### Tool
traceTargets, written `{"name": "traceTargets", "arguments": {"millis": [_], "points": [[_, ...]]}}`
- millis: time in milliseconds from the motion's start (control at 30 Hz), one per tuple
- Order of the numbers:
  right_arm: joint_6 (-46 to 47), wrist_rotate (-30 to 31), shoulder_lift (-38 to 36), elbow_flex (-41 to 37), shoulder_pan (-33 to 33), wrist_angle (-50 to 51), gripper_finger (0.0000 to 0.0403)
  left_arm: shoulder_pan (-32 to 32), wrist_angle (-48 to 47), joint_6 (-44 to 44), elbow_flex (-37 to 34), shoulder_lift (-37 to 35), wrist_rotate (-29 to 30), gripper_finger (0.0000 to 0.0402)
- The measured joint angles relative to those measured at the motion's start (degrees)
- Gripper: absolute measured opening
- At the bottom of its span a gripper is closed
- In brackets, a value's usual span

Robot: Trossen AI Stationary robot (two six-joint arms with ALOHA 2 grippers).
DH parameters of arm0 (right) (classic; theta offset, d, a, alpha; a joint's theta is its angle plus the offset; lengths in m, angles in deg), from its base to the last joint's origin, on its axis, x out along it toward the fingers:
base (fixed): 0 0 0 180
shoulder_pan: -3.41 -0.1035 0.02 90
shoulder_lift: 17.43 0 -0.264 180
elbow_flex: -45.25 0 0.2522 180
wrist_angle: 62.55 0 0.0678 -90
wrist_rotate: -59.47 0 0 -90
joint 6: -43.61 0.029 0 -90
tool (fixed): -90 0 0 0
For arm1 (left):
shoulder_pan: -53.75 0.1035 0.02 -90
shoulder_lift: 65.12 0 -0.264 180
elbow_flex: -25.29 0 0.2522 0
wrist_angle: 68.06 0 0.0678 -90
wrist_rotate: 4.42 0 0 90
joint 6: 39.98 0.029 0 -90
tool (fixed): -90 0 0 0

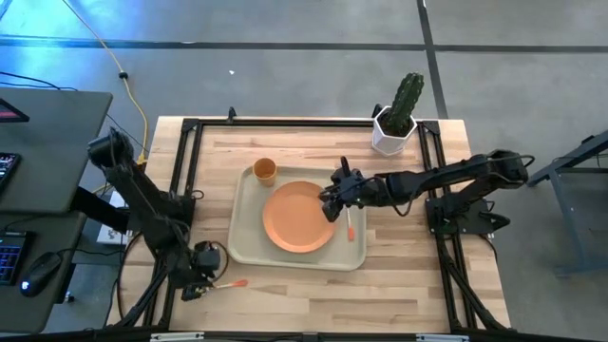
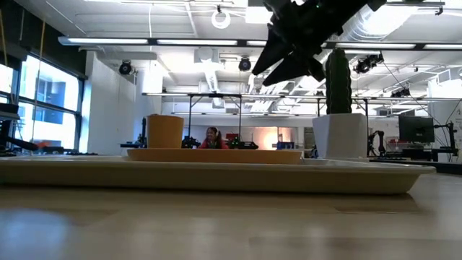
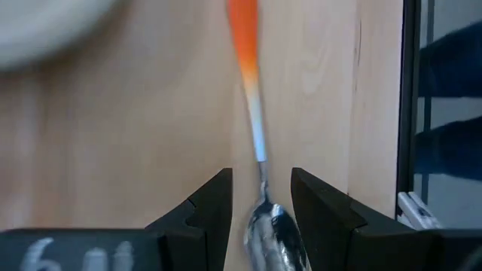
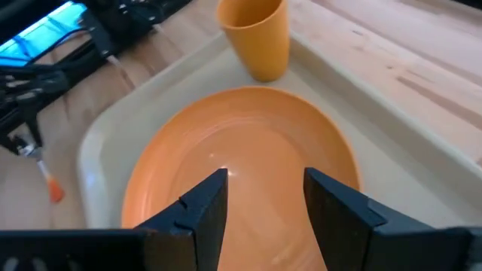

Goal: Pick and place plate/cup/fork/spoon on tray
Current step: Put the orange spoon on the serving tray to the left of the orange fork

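Observation:
The cream tray [image 1: 245, 249] lies mid-table. On it rests the orange plate [image 1: 296, 220], flat on its base. The orange cup [image 1: 265, 171] stands upright in the tray's far left corner. The fork [image 1: 350, 226] lies on the tray, right of the plate. The spoon [image 1: 231, 283] lies flat on the table near the front left. My left gripper [image 3: 261, 218] is open. Its fingers stand on either side of the spoon's neck, just beyond its bowl [image 3: 273, 239]. My right gripper [image 4: 265, 207] is open and empty above the plate's right part [image 4: 248, 150].
A white hexagonal pot with a cactus [image 1: 394, 128] stands at the far right of the table. A black frame [image 1: 285, 122] runs along the table's edges. Bare wood [image 1: 380, 294] lies in front of the tray.

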Motion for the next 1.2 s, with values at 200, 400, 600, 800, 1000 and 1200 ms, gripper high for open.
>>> {"name": "traceTargets", "arguments": {"millis": [200, 400, 600, 800, 1000, 1200], "points": [[0.3, 0.0, 0.0, 0.0, -3.0, -0.4, 0.0165, -2.6, 6.1, 1.0, 2.0, 8.7, 1.5, 0.0126], [2.4, 0.4, 0.0, 0.0, -5.0, -0.6, 0.0165, -3.1, 4.4, 0.4, 4.8, 16.4, 4.4, 0.0112], [3.0, 0.4, 0.0, 0.0, -7.4, -0.8, 0.0165, -3.3, -1.1, 1.4, 7.7, 19.1, 5.2, 0.0050], [5.0, 0.4, 0.1, 0.0, -8.4, -1.0, 0.0165, -2.7, -3.4, 4.3, 8.1, 17.0, 4.5, 0.0010], [11.5, -3.2, 0.1, 0.0, -8.0, -8.4, 0.0165, -1.9, -20.8, 22.3, 17.9, 15.3, 5.9, 0.0004], [9.3, -6.4, 0.1, 0.0, -7.9, -20.7, 0.0165, 2.2, -35.9, 48.0, 31.4, 15.0, 12.9, 0.0003]]}}
